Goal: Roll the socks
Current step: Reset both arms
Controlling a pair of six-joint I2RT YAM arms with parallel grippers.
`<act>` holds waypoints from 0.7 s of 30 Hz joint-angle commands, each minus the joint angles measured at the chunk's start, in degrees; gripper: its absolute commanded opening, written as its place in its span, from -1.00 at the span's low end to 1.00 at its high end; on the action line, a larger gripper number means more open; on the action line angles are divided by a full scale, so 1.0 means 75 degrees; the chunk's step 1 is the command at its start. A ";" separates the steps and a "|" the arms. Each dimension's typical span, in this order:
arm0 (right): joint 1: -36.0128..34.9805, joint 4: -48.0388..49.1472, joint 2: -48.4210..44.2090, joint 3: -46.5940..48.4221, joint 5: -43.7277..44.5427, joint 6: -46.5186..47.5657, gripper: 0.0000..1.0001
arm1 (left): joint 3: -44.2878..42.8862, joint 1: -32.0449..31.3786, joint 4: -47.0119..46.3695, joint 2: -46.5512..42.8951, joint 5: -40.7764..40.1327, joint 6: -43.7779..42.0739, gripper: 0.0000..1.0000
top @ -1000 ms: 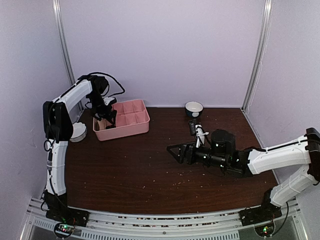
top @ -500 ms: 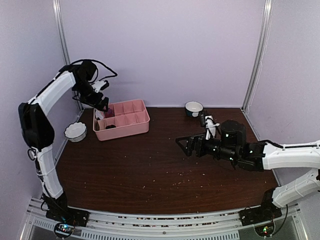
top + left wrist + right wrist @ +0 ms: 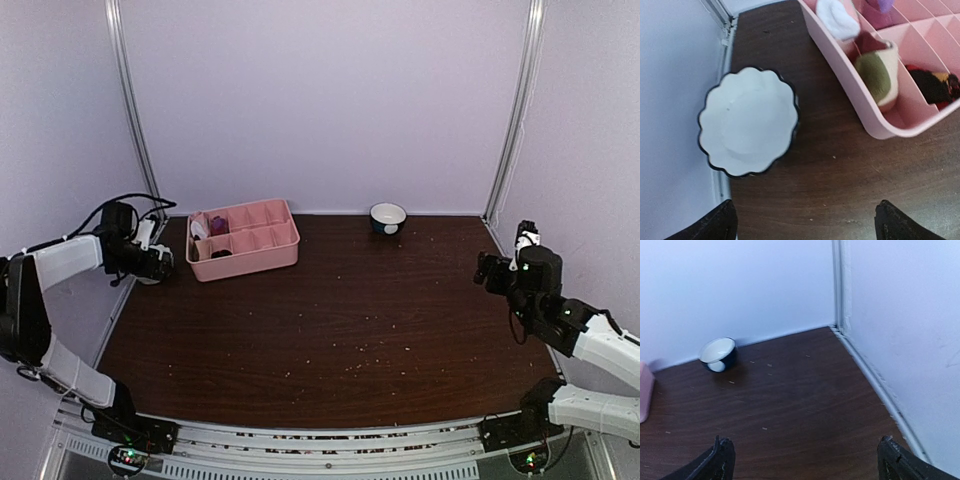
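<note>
- Socks (image 3: 935,85): lay in the compartments of a pink tray (image 3: 245,266) at the far-left corner of the table (image 3: 330,330); a black argyle one sat beside an olive-and-cream one (image 3: 880,75)
- Left gripper (image 3: 805,231): jaws spread wide, nothing held; hung at the table's left edge by a scalloped white bowl (image 3: 747,120)
- Right gripper (image 3: 807,462): jaws spread wide, nothing held; hung at the right edge
- Dark bowl (image 3: 717,352): stood at the far edge
</note>
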State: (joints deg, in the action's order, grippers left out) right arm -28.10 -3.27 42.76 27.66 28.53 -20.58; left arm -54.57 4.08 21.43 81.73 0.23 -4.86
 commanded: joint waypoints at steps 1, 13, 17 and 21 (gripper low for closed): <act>0.0313 0.0374 -0.0031 -0.0562 0.1817 0.0896 1.00 | 0.1288 0.0000 -0.3847 -0.0851 0.0565 0.0591 0.96; 0.1701 0.4923 0.1978 -0.1595 0.1075 0.1921 1.00 | 0.2987 -0.0133 -0.6815 -0.0320 -0.0626 0.0398 0.96; 0.2251 0.6458 0.2905 -0.1720 0.0152 0.2181 1.00 | 0.3187 -0.0133 -0.6740 -0.0585 -0.0784 0.0326 0.96; 0.2876 0.6955 0.3364 -0.1568 -0.0730 0.1952 1.00 | 0.3756 -0.0136 -0.7413 -0.0976 -0.0290 -0.0031 0.96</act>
State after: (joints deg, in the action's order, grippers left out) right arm -10.04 38.17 65.82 15.44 30.83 -6.07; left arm -30.15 3.36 -24.10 77.95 -3.40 -2.15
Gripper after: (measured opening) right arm 0.997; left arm 0.981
